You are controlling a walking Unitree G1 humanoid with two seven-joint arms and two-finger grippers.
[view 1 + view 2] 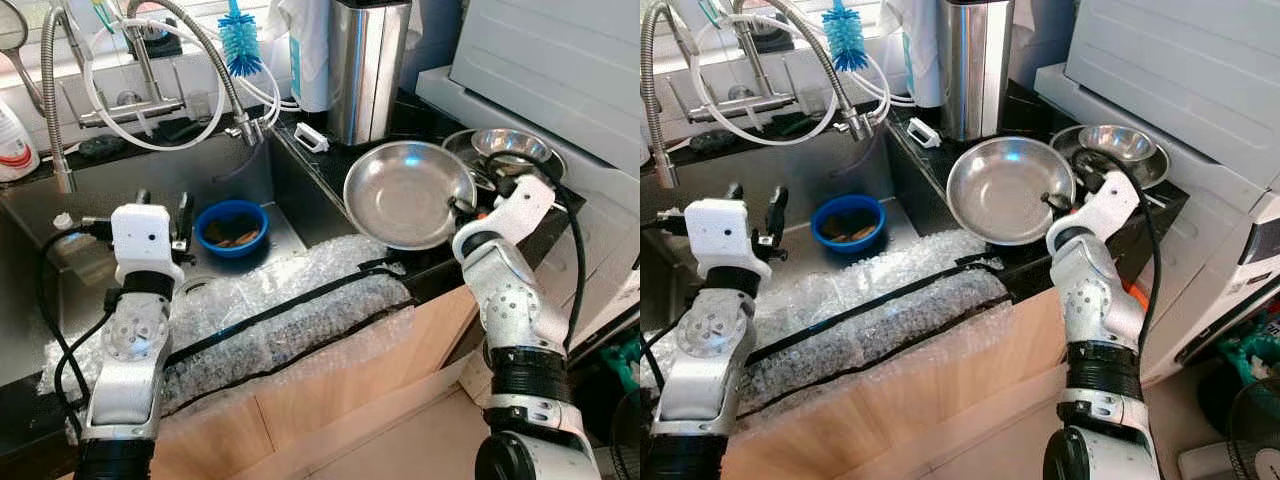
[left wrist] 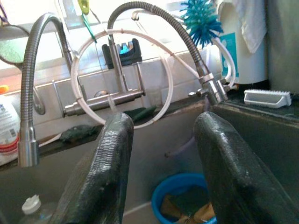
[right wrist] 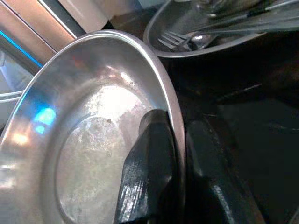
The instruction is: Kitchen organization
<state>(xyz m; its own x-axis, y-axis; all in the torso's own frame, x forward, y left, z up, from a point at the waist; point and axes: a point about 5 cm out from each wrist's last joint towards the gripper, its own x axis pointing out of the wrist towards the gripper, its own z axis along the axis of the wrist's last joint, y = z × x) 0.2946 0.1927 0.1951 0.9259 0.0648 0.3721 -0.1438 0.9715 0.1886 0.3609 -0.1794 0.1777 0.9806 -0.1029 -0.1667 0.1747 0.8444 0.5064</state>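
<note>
- My right gripper point(image 3: 174, 154) is pinched shut on the rim of the steel bowl point(image 1: 405, 192), one finger inside the wall and one outside, at the bowl's right edge.
- That bowl sits tilted on the dark counter point(image 1: 330, 160) just right of the sink point(image 1: 150, 200), its near edge over the counter's front. I hold it by thin metal alone, so I judge it could pivot or slide out of my fingers if I lift or swing too fast.
- Just beyond it to the far right lies a second steel dish point(image 1: 510, 150) with a fork point(image 3: 175, 39) and other cutlery in it. Dragging my bowl that way could knock the dish and spill the cutlery.
- A tall steel canister point(image 1: 365, 65) stands at the far side of the counter; a wide sweep toward the sink could clip it.
- My left gripper point(image 2: 161, 163) hangs over the sink with its fingers spread wide and nothing between them, pointing toward the faucet point(image 2: 112, 95) and the blue bowl point(image 1: 231, 227) on the sink floor.
- The blue bowl holds some brownish scraps. If I drop the steel bowl into the sink carelessly, it could land on the blue one and tip it.
- Bubble wrap point(image 1: 290, 310) covers the sink's near edge, and a bowl rested there could slip off toward the floor.
</note>
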